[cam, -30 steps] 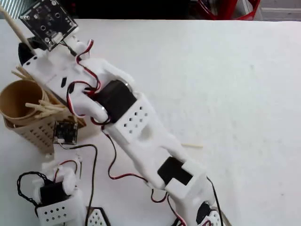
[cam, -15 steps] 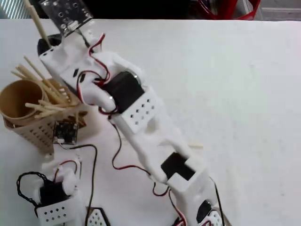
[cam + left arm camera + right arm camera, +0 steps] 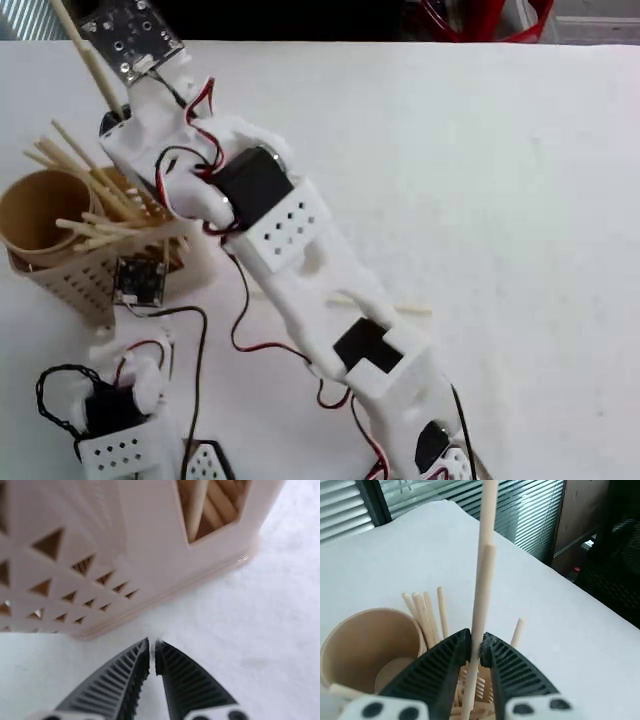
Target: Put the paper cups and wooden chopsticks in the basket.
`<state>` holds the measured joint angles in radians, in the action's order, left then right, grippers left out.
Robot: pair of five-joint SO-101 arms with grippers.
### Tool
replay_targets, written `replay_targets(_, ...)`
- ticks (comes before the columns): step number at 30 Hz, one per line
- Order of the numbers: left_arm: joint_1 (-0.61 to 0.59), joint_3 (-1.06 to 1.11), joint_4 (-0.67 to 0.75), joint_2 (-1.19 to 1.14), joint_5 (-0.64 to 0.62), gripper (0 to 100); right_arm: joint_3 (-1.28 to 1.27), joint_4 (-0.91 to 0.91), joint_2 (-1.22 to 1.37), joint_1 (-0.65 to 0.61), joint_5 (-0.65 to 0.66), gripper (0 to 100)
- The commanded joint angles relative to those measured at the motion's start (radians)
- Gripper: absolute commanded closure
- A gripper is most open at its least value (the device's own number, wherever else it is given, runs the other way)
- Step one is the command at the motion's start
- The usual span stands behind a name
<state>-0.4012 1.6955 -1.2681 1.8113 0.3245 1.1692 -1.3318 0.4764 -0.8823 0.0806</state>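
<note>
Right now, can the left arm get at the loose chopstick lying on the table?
Probably not: the right arm stretches across between the left arm and that chopstick, and it partly covers it.

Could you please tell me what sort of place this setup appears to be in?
Probably an office or lab room: a plain white worktable, slatted window blinds beyond its edge, and a brown wooden panel beside them.
</note>
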Motion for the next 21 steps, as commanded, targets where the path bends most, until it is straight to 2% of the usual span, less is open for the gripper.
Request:
replay_targets(1,0.002,-0.002,0.000,-0.008,0.011,95,0.029,-0.087,-0.059,-0.036,0.068,98.1)
replay_targets(12,0.002,-0.002,0.000,-0.008,0.011,95,0.037,-0.239,0.042,-0.039,0.069,98.1)
replay_targets(16,0.002,-0.002,0.000,-0.008,0.011,95,0.035,-0.243,0.045,-0.033,0.074,98.0)
replay_targets(21,0.002,-0.002,0.000,-0.008,0.011,95,0.038,-0.243,0.035,-0.015,0.074,92.0)
